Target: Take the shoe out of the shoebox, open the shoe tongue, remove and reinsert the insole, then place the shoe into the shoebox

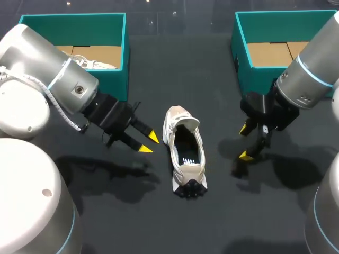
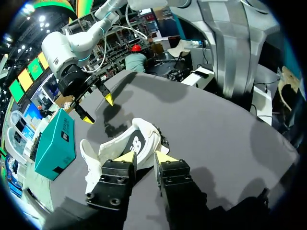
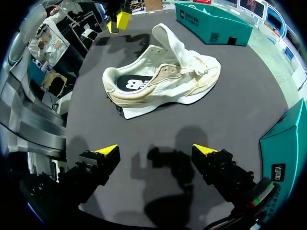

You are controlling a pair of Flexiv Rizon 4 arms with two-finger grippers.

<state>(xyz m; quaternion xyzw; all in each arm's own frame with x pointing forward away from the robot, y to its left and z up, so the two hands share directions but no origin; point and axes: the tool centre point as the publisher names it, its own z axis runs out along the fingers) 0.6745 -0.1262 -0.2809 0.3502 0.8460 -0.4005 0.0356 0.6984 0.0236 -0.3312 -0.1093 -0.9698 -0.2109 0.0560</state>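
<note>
Presently on the desk [image 1: 212, 211], a dark surface:

1. Shoe [image 1: 185, 170], white and cream, out of its box. It lies at the middle of the desk between the two arms, toe toward the boxes, black-lugged heel toward the robot. The tongue [image 1: 179, 114] is pulled up and forward over the toe. A black insole [image 1: 188, 151] with white print sits inside the opening.

2. Left shoebox [image 1: 73, 19], teal, lid off, at the far left. A second white shoe [image 1: 98, 64] shows partly inside on a brown floor.

3. Right shoebox [image 1: 286, 21], teal, lid off, at the far right, brown floor showing.

4. Left end effector [image 1: 149, 143], just beside the shoe's left flank, not touching it. Its fingers are spread and grasp nothing; from the left wrist they point at the shoe's heel end.

5. Right end effector [image 1: 244, 142], apart from the shoe's right flank, low over the desk. Its fingers are released, spread wide, with bare desk between them in the right wrist view.
</note>
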